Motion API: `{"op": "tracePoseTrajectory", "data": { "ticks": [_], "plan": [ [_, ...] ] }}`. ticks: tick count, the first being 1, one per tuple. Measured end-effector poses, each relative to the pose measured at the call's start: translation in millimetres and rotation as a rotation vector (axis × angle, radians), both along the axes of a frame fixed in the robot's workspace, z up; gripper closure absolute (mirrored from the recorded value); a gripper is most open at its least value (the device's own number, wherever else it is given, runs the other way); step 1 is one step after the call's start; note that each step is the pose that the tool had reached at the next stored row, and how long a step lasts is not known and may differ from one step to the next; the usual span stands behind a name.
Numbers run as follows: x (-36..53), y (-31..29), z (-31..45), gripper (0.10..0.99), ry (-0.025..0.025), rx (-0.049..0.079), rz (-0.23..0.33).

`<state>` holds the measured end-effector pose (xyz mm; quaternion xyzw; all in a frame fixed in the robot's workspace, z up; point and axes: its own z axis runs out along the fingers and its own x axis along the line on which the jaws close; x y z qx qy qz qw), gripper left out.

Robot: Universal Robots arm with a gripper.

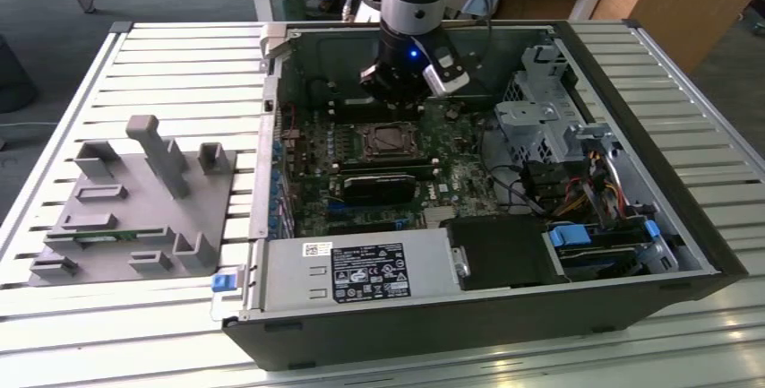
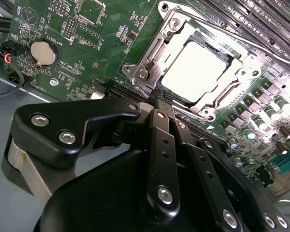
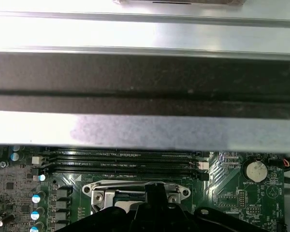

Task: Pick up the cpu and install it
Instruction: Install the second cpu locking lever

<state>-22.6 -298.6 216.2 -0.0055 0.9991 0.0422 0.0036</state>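
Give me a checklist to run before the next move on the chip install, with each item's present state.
1. Chip in the socket: ok, it lies inside the metal frame.
2. Claw empty: ok, it is shut with nothing between its fingers.
3. Chip seated flat: cannot tell.
4. Socket frame latched down: cannot tell.
5. Claw inside the computer case, over the green board: ok, it hangs beside the socket in the exterior view.

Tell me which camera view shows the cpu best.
The second wrist view: the cpu lies plainly in its socket, silvery top unobstructed. The exterior view shows it small and dark; in the first wrist view the tool covers most of it.
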Motion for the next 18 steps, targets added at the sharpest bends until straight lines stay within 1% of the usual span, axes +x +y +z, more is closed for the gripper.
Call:
{"op": "tracePoseTrajectory", "data": {
  "ticks": [7,12,15,18],
  "plan": [
    [0.0,0.0,5.1,0.980,0.0000,0.000,0.000],
    [0.0,0.0,10.0,0.980,-0.0001,0.000,0.000],
    [0.0,0.0,15.1,0.980,0.0000,0.000,0.000],
    [0.0,0.0,23.1,0.980,0.0000,0.000,0.000]
  ]
}}
